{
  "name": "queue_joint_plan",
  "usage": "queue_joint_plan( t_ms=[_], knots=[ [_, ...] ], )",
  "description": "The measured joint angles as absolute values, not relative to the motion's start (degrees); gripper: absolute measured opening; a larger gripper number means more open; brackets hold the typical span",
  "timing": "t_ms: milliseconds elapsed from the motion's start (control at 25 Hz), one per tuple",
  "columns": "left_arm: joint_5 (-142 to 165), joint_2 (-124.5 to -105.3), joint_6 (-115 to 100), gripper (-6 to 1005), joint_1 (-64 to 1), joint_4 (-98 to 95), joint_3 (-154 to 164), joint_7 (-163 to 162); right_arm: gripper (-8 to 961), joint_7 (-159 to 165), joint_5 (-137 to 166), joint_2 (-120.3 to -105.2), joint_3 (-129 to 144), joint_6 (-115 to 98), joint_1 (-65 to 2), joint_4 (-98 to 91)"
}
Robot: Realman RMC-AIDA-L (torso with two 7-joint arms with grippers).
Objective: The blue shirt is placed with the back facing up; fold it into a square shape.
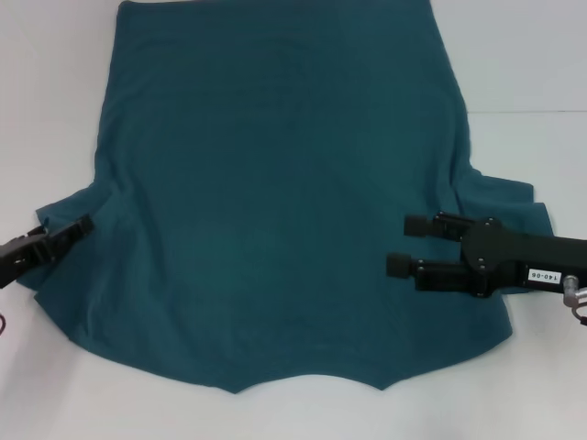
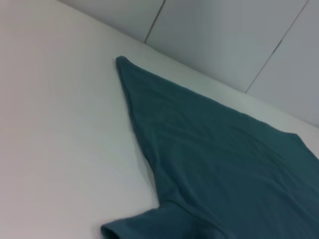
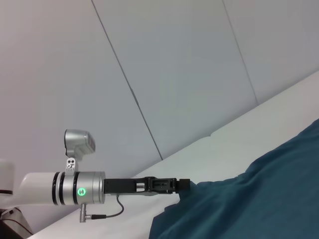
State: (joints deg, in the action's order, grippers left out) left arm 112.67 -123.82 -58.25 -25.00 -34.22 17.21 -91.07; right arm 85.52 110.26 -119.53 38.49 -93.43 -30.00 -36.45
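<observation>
The blue shirt [image 1: 275, 202] lies spread flat on the white table [image 1: 532, 55], its neckline at the near edge and its hem far away. My left gripper [image 1: 84, 224] sits at the shirt's left sleeve edge, fingers open on the fabric. The right wrist view shows this left gripper [image 3: 183, 184] from the side, with the shirt [image 3: 259, 199] rising slightly to its tip. My right gripper [image 1: 402, 245] is open over the shirt's right side, beside the right sleeve, with nothing between its fingers. In the left wrist view the shirt [image 2: 224, 164] stretches away to a far hem corner.
White table [image 2: 60, 139] surrounds the shirt on every side. A pale panelled wall [image 3: 174, 74] stands behind the table. No other objects are in view.
</observation>
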Motion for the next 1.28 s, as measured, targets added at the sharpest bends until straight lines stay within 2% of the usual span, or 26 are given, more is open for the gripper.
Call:
queue_joint_plan(
  t_ms=[400, 600, 1080, 1160, 1280],
  knots=[
    [112.3, -123.84, -54.6, 866, -25.5, -33.1, 18.5, -91.2, 911, 85.5, 110.3, -119.53, 38.5, -93.6, -30.0, -36.5],
    [112.3, -123.84, -54.5, 645, -25.5, -33.1, 18.5, -91.2, 910, 85.5, 110.3, -119.53, 38.5, -93.6, -30.1, -36.5],
    [112.2, -123.82, -53.4, 229, -25.8, -33.3, 18.3, -91.2, 908, 85.5, 110.3, -119.53, 38.5, -93.7, -30.1, -36.5],
    [112.3, -123.73, -52.9, 4, -26.0, -33.3, 18.3, -91.2, 908, 85.5, 110.3, -119.53, 38.5, -93.6, -30.1, -36.4],
    [112.5, -123.54, -51.9, 3, -26.2, -33.5, 18.3, -91.2, 907, 85.5, 110.2, -119.53, 38.5, -93.6, -30.1, -36.2]
  ],
)
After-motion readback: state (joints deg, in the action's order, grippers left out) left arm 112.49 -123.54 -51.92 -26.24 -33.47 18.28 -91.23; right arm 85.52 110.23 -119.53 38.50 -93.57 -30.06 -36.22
